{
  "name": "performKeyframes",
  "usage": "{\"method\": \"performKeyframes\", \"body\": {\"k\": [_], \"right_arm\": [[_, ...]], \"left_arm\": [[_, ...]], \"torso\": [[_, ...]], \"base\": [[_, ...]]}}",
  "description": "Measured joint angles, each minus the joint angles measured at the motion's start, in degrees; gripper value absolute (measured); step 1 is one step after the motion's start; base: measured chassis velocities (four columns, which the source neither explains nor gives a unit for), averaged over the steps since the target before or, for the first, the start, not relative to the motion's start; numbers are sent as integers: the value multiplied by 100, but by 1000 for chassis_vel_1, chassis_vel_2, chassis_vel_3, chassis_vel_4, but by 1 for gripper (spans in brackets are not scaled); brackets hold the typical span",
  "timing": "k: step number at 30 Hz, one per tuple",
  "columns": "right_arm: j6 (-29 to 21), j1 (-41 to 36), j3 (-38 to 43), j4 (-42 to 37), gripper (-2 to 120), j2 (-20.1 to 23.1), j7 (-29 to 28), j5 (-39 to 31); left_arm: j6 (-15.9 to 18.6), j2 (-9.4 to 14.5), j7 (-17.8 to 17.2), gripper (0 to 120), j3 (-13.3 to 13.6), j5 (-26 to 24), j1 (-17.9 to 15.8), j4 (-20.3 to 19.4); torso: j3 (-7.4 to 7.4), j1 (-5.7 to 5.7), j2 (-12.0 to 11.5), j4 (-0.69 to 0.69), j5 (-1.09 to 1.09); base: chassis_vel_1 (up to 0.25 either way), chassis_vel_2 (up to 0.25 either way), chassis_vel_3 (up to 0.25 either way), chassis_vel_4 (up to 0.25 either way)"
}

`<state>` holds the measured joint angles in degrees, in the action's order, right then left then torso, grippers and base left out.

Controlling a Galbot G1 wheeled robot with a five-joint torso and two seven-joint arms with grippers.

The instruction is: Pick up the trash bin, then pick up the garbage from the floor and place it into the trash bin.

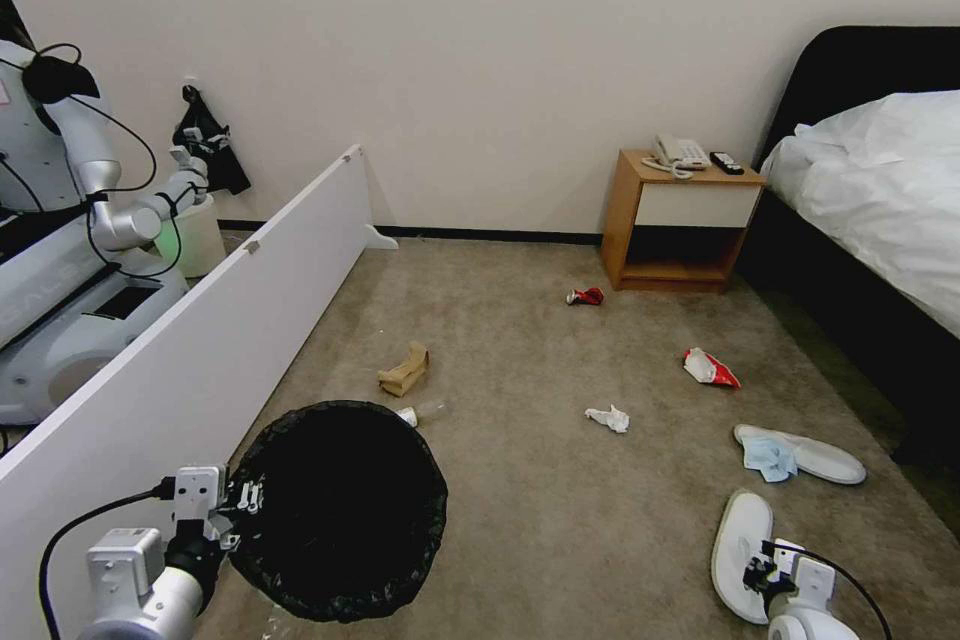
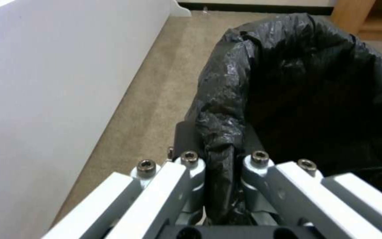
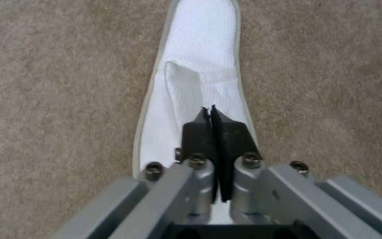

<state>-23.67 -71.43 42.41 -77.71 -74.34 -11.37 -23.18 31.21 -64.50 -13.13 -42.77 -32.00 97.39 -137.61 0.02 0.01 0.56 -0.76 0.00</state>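
Your first step looks done: the left gripper point(image 2: 220, 166) is pinched onto the black-lined rim of the trash bin point(image 1: 340, 505), the crinkled liner squeezed between its two fingers point(image 2: 190, 172), with the bin's dark mouth opening just beyond the fingertips. Whether the bin is lifted clear of the floor point(image 1: 560, 520) cannot be told. No litter can be made out inside it, so by my reading the collecting has hardly begun.

All the garbage lies on the carpet: a brown paper bag point(image 1: 404, 370) and a small bottle point(image 1: 422, 413) just past the bin's far rim, a crushed red can point(image 1: 586, 296) farther off near the nightstand point(image 1: 680, 220), a red-white snack packet point(image 1: 708, 368), a crumpled tissue point(image 1: 608, 418), and a far slipper point(image 1: 800, 453) with a blue cloth point(image 1: 769, 457) resting on it.

Your right gripper point(image 3: 211, 114) hangs low with its wrist pointing down over the near slipper point(image 3: 195, 76). Its black fingertips are pressed together with nothing between them, and the white fabric lies directly beneath and ahead of the tips. The tips are not in contact with the slipper
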Motion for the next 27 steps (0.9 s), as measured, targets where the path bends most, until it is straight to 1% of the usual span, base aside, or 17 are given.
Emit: {"method": "performKeyframes", "body": {"k": [16,17,18,19,20,21,22,25,26,27], "right_arm": [[15,-44,23,-16,0,13,19,52],[19,-49,20,-23,2,15,20,55],[22,-49,16,-34,7,15,21,56],[22,-49,16,-34,7,15,21,56],[23,-49,8,-37,13,15,22,58],[24,-48,3,-38,16,13,22,60],[24,-48,3,-38,16,13,22,60],[26,-35,-12,-38,33,7,21,77],[26,-35,-12,-38,33,7,21,77],[26,-33,-17,-45,38,6,19,85]], "left_arm": [[1,-4,0,4,0,-1,7,-23],[0,-4,0,4,1,-1,7,-25],[0,-5,0,4,1,0,8,-27],[0,-5,0,4,1,0,8,-27],[0,-6,0,4,2,1,10,-30],[0,-7,0,4,2,2,13,-33],[0,-7,0,4,2,2,13,-33],[0,-7,0,4,2,3,16,-41],[0,-7,0,4,2,3,16,-41],[2,-7,-2,4,2,3,14,-43]], "torso": [[0,0,0,0,0],[0,0,0,0,0],[0,0,0,0,0],[0,0,0,0,0],[0,0,0,1,0],[0,0,0,0,0],[0,0,0,0,0],[0,0,0,0,0],[0,0,0,0,0],[0,0,0,0,0]], "base": [[0,0,0,0],[0,0,0,0],[0,0,0,0],[0,0,0,0],[0,0,0,0],[0,0,0,0],[0,0,0,0],[0,0,0,0],[0,0,0,0],[0,0,0,0]]}}
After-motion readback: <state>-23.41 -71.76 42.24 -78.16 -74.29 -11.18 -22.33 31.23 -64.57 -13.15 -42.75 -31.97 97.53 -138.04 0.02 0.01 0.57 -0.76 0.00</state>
